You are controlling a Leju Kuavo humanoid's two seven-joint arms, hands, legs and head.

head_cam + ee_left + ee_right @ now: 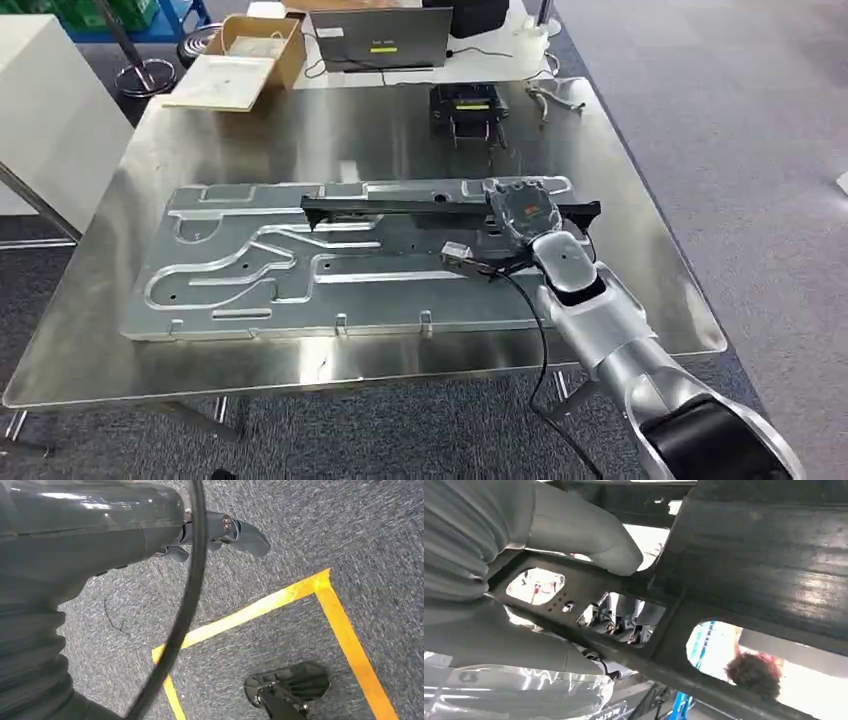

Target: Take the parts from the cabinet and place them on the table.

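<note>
A long black metal bar part (400, 206) lies lengthwise over the large pressed metal panel (240, 265) on the steel table (300, 130). My right hand (520, 215) grips the bar near its right end. Close up, the thumb (589, 535) presses on the dark part (754, 565), which has cut-out openings, and the fingers wrap beneath it. My left hand (220, 532) hangs over grey carpet with its fingers curled in and nothing in them.
A black device (466, 105) stands at the table's back, with a laptop (380, 38) and an open cardboard box (250, 50) behind. A white cabinet (45, 110) is at the far left. Yellow floor tape (280, 600) marks the carpet. A person's head (756, 672) shows through a cut-out.
</note>
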